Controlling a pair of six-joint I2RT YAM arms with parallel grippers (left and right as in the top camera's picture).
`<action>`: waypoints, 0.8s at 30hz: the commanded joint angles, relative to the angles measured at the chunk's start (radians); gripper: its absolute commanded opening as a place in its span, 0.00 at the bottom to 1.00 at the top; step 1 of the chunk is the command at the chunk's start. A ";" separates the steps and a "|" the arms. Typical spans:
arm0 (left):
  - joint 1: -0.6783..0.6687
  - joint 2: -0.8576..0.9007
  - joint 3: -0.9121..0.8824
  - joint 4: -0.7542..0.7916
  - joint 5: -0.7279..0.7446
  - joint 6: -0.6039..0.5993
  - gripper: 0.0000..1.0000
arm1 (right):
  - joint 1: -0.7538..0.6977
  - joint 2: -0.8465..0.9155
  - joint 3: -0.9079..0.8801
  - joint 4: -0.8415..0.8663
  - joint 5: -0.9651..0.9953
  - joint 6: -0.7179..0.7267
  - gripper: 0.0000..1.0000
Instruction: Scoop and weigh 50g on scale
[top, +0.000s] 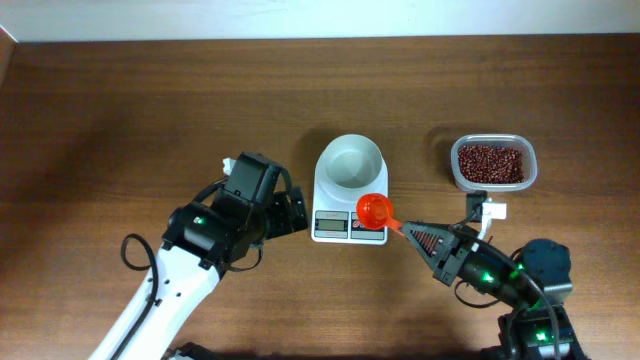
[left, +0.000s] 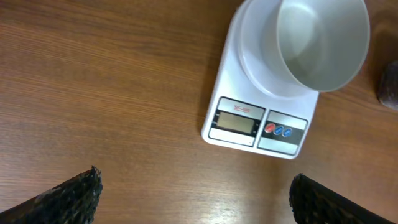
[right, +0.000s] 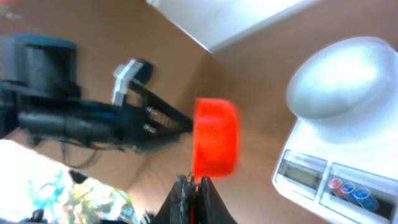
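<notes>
Left claw (left: 194, 186) spread wide just left of the scale (top: 349, 190) at mid-tabletop (top: 150, 100), right claw (top: 412, 233) pinching the orange scoop (top: 373, 210) by its handle over the scale's display, beans (top: 490, 163) sitting in the clear tub (top: 493, 139) back right.

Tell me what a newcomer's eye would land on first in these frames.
The bright orange-red scoop, pinched by its handle in the right gripper, hangs over the front right corner of the white scale. The white bowl on the scale sits empty, while the red-brown beans lie in the clear tub off to the right.
</notes>
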 joint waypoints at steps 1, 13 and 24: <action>0.000 0.000 -0.007 -0.001 -0.037 -0.008 0.99 | -0.058 -0.022 0.122 -0.188 0.007 -0.176 0.04; 0.000 0.000 -0.007 0.018 -0.037 -0.008 0.99 | -0.084 -0.022 0.517 -0.949 0.414 -0.421 0.04; -0.034 0.000 -0.010 0.047 -0.002 -0.008 0.00 | -0.084 -0.022 0.517 -0.962 0.415 -0.421 0.04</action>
